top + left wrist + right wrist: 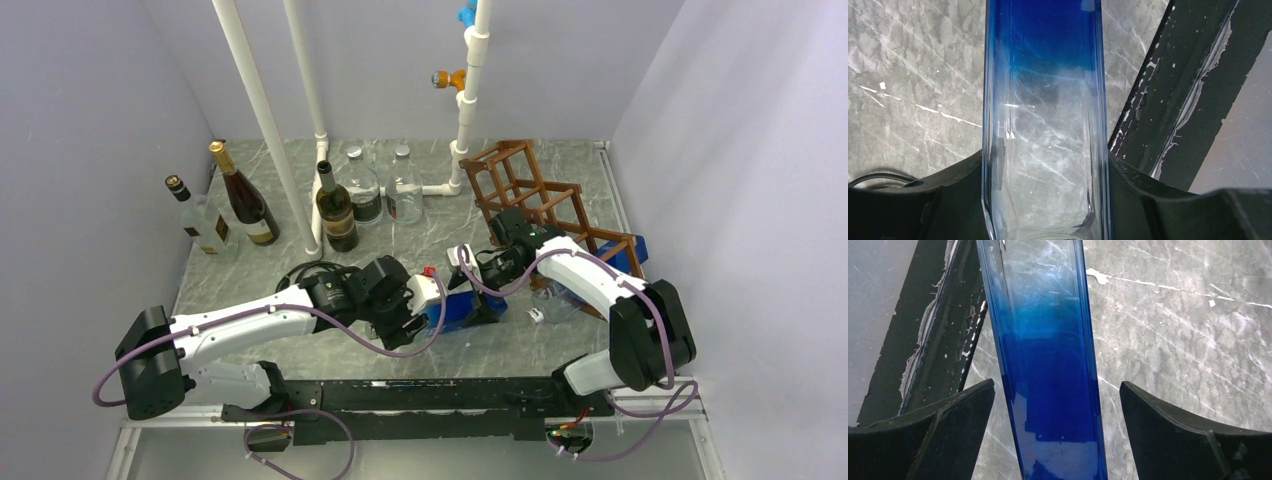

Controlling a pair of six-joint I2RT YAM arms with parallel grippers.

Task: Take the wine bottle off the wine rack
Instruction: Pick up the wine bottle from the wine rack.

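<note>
The wine bottle is glass, deep blue at one end and fading to clear at the other. It is held over the grey marble table, in front of and apart from the reddish-brown wine rack. My left gripper is shut on the bottle's clear end, and its black fingers press both sides. My right gripper is open around the blue end, with a gap between the glass and each finger. In the top view the left gripper and right gripper meet at the bottle.
Several other bottles stand at the back left among white pipes. Another blue-to-clear bottle lies in the rack's near right part. A black rail runs along the near edge.
</note>
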